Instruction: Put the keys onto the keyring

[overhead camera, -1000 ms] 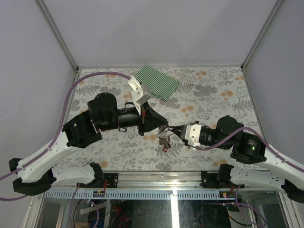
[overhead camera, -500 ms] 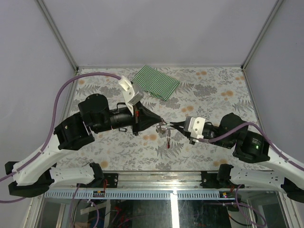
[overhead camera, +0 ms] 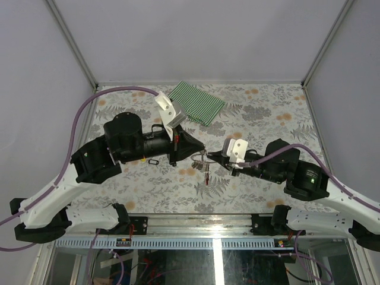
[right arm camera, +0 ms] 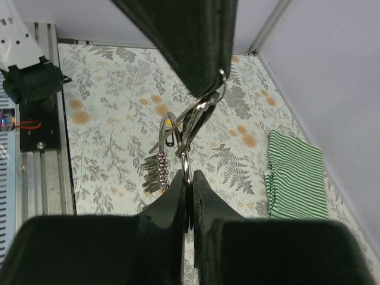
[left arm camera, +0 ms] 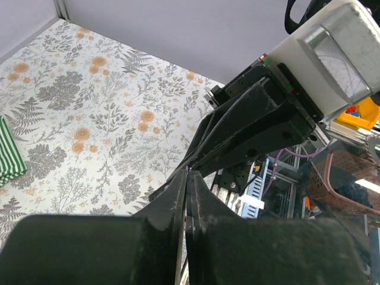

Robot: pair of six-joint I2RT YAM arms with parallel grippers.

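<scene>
Silver keys (right arm camera: 155, 169) hang bunched from the suspended wire keyring (right arm camera: 193, 122).

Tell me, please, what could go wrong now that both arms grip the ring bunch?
1. Both pairs of jaws pinch thin wire of the same keyring; pulling apart could bend a ring or make it slip.
2. The keys dangle loose above the table, so a slip would drop them.

Black-and-white arms (overhead camera: 124, 141), purple cables (overhead camera: 127, 89)
</scene>
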